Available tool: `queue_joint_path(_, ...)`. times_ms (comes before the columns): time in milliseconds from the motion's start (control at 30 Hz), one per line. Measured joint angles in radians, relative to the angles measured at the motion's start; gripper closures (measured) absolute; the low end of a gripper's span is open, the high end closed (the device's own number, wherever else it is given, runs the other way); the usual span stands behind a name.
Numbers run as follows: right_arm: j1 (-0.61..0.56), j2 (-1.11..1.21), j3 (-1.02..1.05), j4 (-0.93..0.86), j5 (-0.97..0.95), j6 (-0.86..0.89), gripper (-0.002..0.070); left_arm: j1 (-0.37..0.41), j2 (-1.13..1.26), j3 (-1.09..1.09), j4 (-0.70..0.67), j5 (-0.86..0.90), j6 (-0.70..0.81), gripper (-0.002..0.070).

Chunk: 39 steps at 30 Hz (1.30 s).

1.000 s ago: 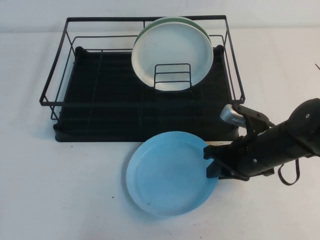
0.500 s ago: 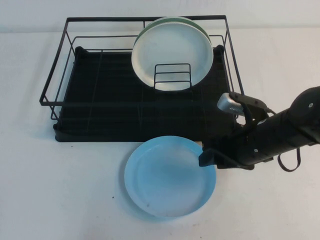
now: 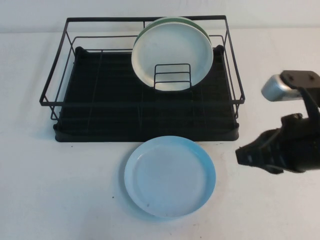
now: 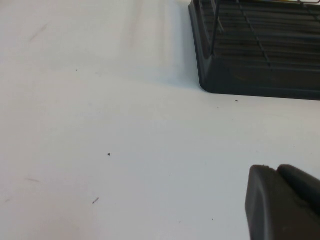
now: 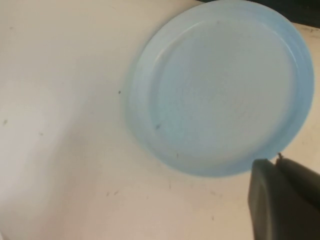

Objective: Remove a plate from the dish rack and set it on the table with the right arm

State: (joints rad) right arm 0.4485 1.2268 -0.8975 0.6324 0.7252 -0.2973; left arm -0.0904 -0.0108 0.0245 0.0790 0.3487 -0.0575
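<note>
The light blue plate [image 3: 170,176] lies flat on the white table [image 3: 60,190], just in front of the black dish rack [image 3: 100,115]. My right gripper [image 3: 241,155] is to the right of the plate, apart from it, shut and empty. In the right wrist view the plate [image 5: 220,85] lies beyond the closed right gripper [image 5: 277,165]. My left gripper [image 4: 277,170] shows only in the left wrist view, shut and empty over bare table near a corner of the rack [image 4: 260,55].
A pale whitish plate [image 3: 172,50] stands upright in the rack against the small wire divider [image 3: 172,76], with a green-rimmed plate [image 3: 141,33] behind it. The left half of the rack holds nothing.
My right gripper has let go of the blue plate and pulled back to the right. The plate has settled flat on the table and stays put.
</note>
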Motion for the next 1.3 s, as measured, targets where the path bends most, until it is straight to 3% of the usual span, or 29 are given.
queue_joint_path(233,0.0,-0.249,0.111,-0.033,0.128,-0.001,0.0694,0.0,0.0,0.0,0.0,0.0,0.0,0.0679)
queue_joint_path(500,0.001,-0.326,0.116,-0.148,0.256,-0.004,0.0694,0.0,0.0,0.0,0.0,0.0,0.0,0.0679)
queue_joint_path(700,-0.005,-0.409,0.258,-0.199,0.006,-0.004,0.0694,0.0,0.0,0.0,0.0,0.0,0.0,0.0679)
queue_joint_path(900,-0.162,-0.646,0.538,-0.212,-0.272,-0.005,0.0694,0.0,0.0,0.0,0.0,0.0,0.0,0.0679)
queue_joint_path(1300,-0.374,-1.168,0.881,-0.223,-0.453,-0.005,0.0694,0.0,0.0,0.0,0.0,0.0,0.0,0.0679)
